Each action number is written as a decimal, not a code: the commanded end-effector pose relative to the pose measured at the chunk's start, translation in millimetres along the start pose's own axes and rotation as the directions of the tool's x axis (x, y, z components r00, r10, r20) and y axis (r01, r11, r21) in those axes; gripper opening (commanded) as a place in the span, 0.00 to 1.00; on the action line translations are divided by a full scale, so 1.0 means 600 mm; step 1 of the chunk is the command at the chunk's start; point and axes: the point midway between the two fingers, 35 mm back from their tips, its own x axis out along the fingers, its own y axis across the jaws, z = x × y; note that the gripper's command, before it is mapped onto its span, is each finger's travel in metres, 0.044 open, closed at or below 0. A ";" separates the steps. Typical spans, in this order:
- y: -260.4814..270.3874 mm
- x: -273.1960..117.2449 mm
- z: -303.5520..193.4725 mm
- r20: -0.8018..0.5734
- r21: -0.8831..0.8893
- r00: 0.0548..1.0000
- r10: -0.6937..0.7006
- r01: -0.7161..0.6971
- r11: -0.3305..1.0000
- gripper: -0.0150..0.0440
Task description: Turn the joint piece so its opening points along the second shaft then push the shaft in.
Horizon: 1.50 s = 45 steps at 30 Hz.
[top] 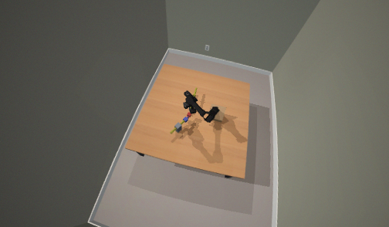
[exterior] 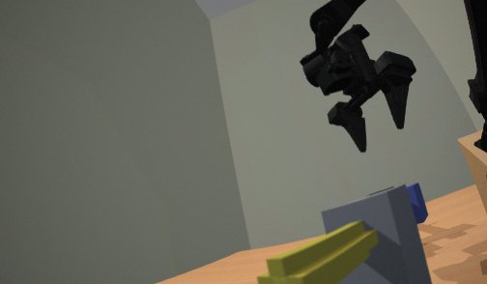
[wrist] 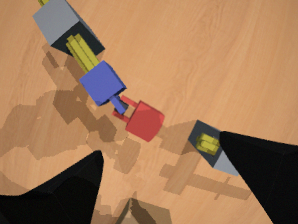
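Observation:
My gripper (top: pixel 189 108) (exterior: pixel 382 139) (wrist: pixel 162 147) is open and empty, its fingers wide apart above the parts. The red joint piece (top: pixel 188 114) (wrist: pixel 145 121) hangs by two prongs on the blue hinge piece (top: pixel 185 119) (exterior: pixel 416 203) (wrist: pixel 102 83). Its body is turned toward the second block; its opening is hidden. The fixed yellow shaft (top: pixel 172 131) (exterior: pixel 319 254) (wrist: pixel 82 52) passes through a grey block (top: pixel 177 126) (wrist: pixel 57 22). The second yellow shaft (top: pixel 196 91) (wrist: pixel 207 143) shows its end at the second grey block (wrist: pixel 227 164), apart from the red piece. My right finger partly covers that block.
A wooden box (top: pixel 219 115) (exterior: pixel 475 172) stands under the arm's base on the wooden table (top: pixel 154 137). In the wrist view, a brown shape (wrist: pixel 145 212) at the bottom edge is cut off. Arm shadows fall across the table.

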 end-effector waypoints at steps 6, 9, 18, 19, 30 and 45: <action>0.010 -0.040 0.001 -0.008 0.171 0.999 -0.041 0.041 0.984 1.00; 0.010 -0.040 0.001 -0.008 0.171 0.999 -0.041 0.041 0.984 1.00; -0.051 -0.014 -0.044 -0.091 0.398 0.995 -0.026 0.060 0.915 1.00; -0.059 -0.010 -0.051 -0.103 0.427 0.994 -0.023 0.065 0.902 1.00; -0.083 0.003 -0.075 -0.141 0.521 0.990 -0.011 0.083 0.849 1.00; -0.084 0.011 -0.076 -0.134 0.808 0.991 -0.002 0.110 0.579 1.00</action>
